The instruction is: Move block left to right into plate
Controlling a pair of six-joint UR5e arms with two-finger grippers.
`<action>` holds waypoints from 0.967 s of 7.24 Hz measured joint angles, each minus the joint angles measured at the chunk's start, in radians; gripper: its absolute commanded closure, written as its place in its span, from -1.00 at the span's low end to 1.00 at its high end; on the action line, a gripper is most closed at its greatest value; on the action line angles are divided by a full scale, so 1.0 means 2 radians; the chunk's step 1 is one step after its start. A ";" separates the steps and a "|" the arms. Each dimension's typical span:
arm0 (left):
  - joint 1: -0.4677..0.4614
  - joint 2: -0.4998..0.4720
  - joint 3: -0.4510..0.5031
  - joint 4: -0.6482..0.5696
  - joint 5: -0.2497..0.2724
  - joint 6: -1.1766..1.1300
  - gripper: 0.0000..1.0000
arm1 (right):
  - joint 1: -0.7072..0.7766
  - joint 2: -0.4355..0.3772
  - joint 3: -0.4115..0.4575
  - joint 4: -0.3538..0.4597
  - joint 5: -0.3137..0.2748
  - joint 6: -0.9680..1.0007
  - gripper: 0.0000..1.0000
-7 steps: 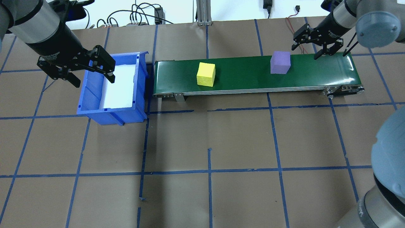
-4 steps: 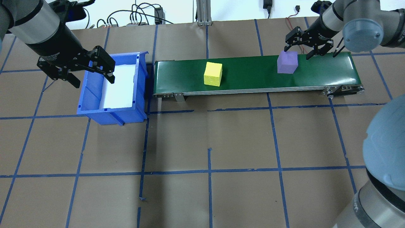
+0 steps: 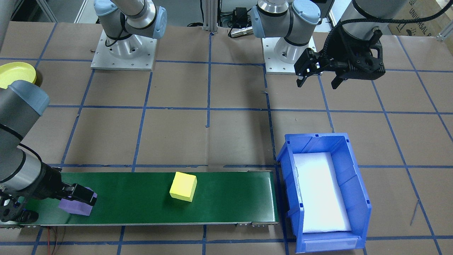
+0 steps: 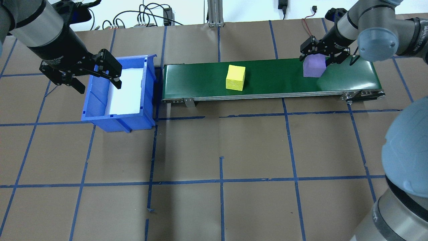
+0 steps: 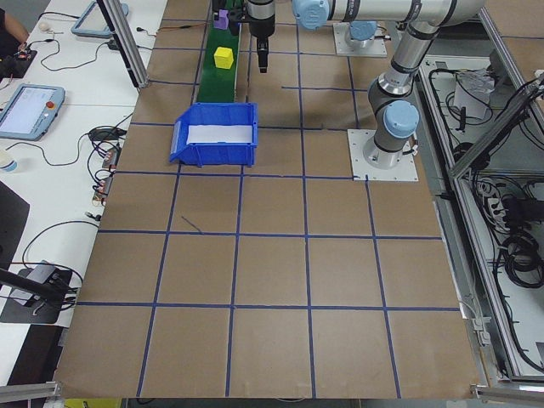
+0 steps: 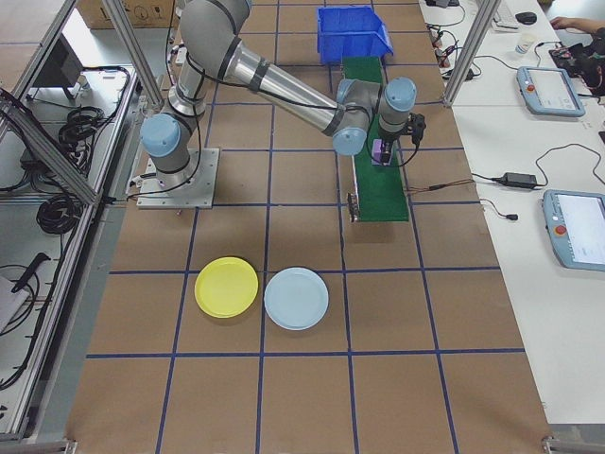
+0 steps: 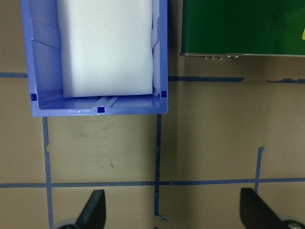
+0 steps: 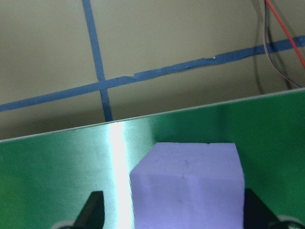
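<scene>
A purple block (image 4: 314, 66) (image 8: 186, 186) rides near the right end of the green conveyor belt (image 4: 274, 78). My right gripper (image 4: 316, 60) (image 8: 174, 214) is open and straddles it, one finger on each side, with a gap showing at one finger. A yellow block (image 4: 235, 77) (image 3: 183, 186) sits mid-belt. The yellow plate (image 6: 227, 287) (image 3: 17, 72) lies on the table on my right side, far from the belt. Above the table in front of the blue bin (image 4: 97, 100) hangs my left gripper (image 4: 98, 83) (image 7: 174, 214), open and holding nothing.
A light blue plate (image 6: 296, 298) lies beside the yellow one. The blue bin with its white liner (image 3: 320, 191) stands at the belt's left end. Cables and a red wire (image 8: 281, 52) lie behind the belt. Blue tape lines grid the brown table.
Both blocks have travelled right along the belt. My right gripper moved left and down until its fingers came around the purple block. The left arm has not moved.
</scene>
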 measured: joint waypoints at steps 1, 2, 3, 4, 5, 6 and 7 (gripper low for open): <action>0.000 0.000 -0.001 0.000 0.000 0.000 -1.00 | -0.001 -0.002 0.004 0.000 -0.025 -0.001 0.55; 0.000 0.000 -0.001 0.000 0.000 0.000 -1.00 | -0.001 -0.008 0.005 0.002 -0.064 -0.007 0.69; 0.000 0.000 -0.001 0.000 0.001 0.000 -1.00 | -0.005 -0.017 0.006 0.005 -0.107 -0.025 0.69; 0.001 0.000 -0.001 0.000 0.001 0.000 -1.00 | -0.022 -0.031 0.009 0.009 -0.132 -0.062 0.69; 0.000 0.000 -0.001 0.000 0.000 0.000 -1.00 | -0.059 -0.050 0.016 0.017 -0.143 -0.118 0.68; 0.000 0.000 -0.001 0.000 0.000 0.000 -1.00 | -0.115 -0.070 0.026 0.030 -0.148 -0.188 0.68; 0.000 0.000 -0.001 0.000 0.000 0.000 -1.00 | -0.184 -0.087 0.039 0.041 -0.150 -0.268 0.68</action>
